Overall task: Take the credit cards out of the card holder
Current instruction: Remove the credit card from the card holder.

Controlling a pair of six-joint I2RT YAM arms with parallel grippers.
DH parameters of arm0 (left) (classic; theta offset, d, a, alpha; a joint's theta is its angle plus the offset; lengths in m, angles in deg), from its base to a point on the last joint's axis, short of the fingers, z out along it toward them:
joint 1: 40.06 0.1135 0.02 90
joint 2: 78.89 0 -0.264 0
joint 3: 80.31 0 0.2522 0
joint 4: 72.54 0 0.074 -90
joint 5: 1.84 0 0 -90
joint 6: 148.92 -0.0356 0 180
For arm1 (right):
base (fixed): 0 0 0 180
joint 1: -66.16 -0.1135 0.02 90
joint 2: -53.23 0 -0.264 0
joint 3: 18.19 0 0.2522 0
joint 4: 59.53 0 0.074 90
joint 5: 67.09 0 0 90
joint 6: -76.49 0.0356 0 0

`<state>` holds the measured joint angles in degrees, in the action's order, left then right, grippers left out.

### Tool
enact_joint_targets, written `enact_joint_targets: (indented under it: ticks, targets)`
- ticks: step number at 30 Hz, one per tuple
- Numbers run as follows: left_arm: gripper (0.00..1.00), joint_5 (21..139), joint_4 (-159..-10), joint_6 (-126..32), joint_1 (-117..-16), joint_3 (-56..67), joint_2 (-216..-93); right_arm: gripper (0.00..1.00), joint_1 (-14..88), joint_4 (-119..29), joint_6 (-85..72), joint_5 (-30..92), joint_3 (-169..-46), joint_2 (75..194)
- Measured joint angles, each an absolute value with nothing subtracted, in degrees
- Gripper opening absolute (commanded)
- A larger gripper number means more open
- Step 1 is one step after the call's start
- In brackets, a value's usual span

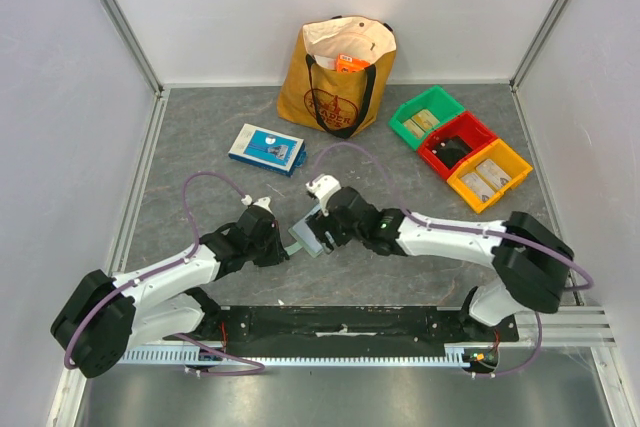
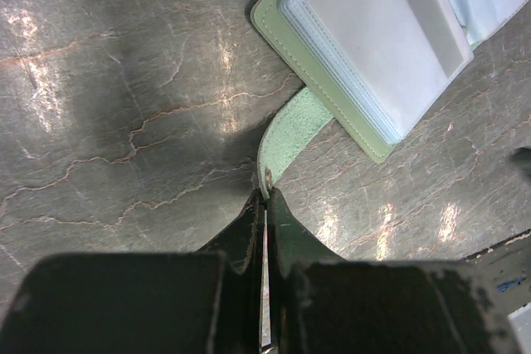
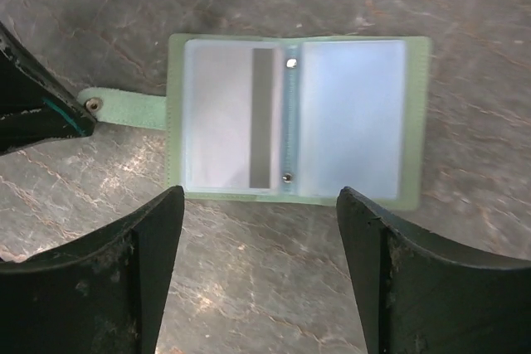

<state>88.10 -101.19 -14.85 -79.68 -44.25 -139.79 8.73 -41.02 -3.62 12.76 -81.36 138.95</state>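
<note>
Bag [image 1: 337, 77], box [image 1: 267, 148], bins [image 1: 458, 142] beyond open card holder [image 3: 357, 118]

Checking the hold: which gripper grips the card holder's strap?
The left gripper, shut on the strap; the right gripper hovers open over the card holder.

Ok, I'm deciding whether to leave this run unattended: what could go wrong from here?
The left gripper is shut only on the tip of the snap strap of the card holder; a tug could slip it off and free the holder. The card lies flat behind a clear pocket, so the open right gripper may pinch the pocket instead of the card.
</note>
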Motion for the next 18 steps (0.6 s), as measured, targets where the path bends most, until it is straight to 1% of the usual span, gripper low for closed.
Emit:
enact_joint_targets:
  ticks: [6,12,18]
  targets:
    - [0.02,88.14,-101.24,-14.85,-79.68,-44.38,-139.18,0.86,5.3,-41.41,-5.78,12.6,-84.18,146.9]
    - [0.02,88.14,-101.26,-14.85,-79.7,-44.44,-139.05,0.84,3.33,-41.43,-6.92,11.01,-86.43,150.97]
    - [0.02,88.12,-101.28,-14.85,-79.68,-44.62,-138.65,0.75,3.29,-41.08,-7.21,7.88,-87.39,152.69]
